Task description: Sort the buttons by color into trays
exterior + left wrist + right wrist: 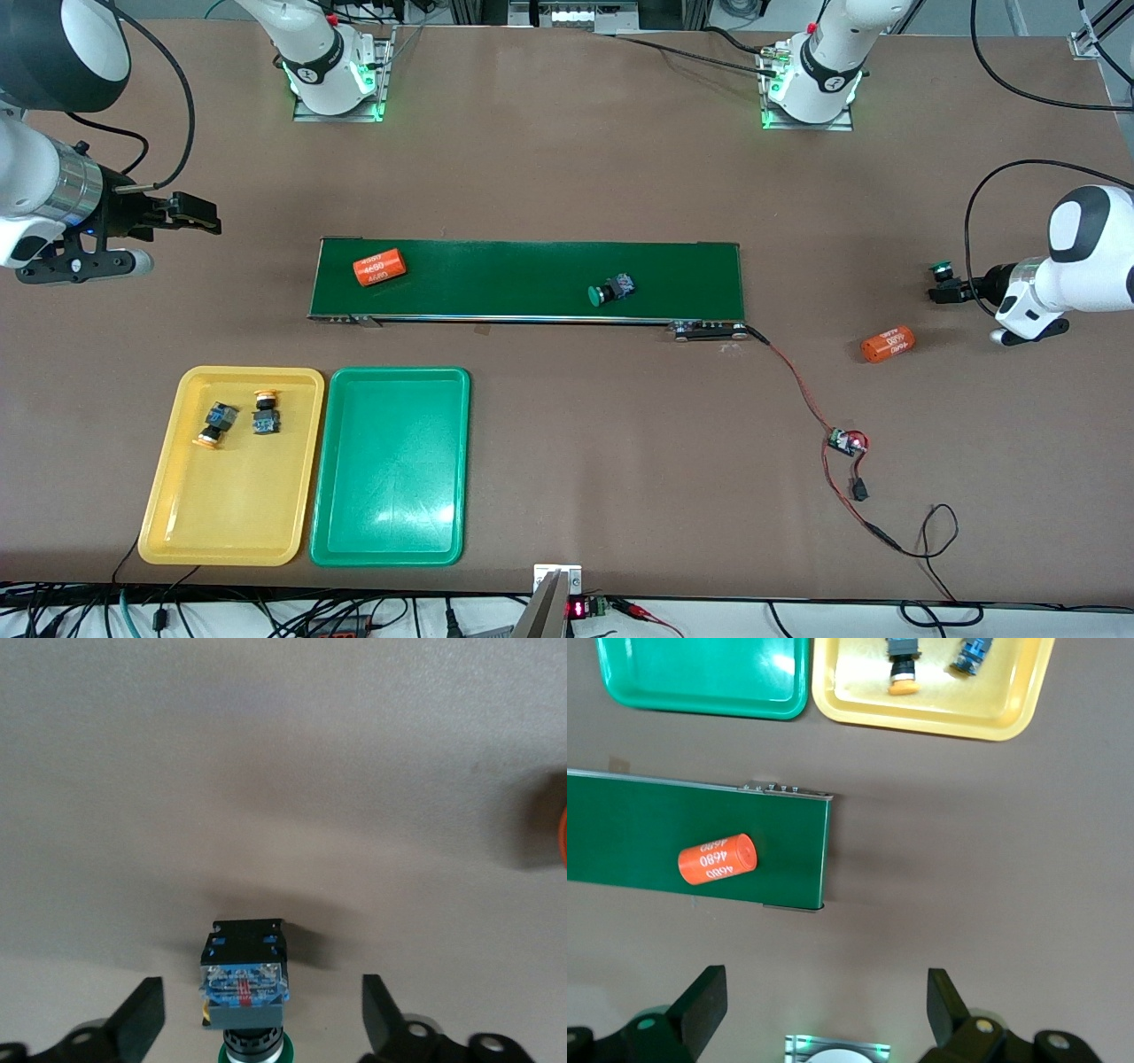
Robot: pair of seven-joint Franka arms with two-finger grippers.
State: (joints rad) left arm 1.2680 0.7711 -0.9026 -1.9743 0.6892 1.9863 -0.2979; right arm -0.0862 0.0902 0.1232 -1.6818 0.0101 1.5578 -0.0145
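Note:
A green-capped button [941,268] lies on the table at the left arm's end; my left gripper [946,291] is open around it, and in the left wrist view the button [244,979] sits between the spread fingers [146,1014] without touching them. A second green-capped button [611,291] lies on the conveyor belt [532,266]. Two yellow-orange-capped buttons [215,424] [264,413] lie in the yellow tray [177,514]. The green tray [390,496] beside it holds nothing. My right gripper [190,217] is open and empty above bare table at the right arm's end.
One orange cylinder [379,267] lies on the belt, another [887,345] on the table near the left gripper. A small circuit board [846,440] with red and black wires runs from the belt's end toward the front edge.

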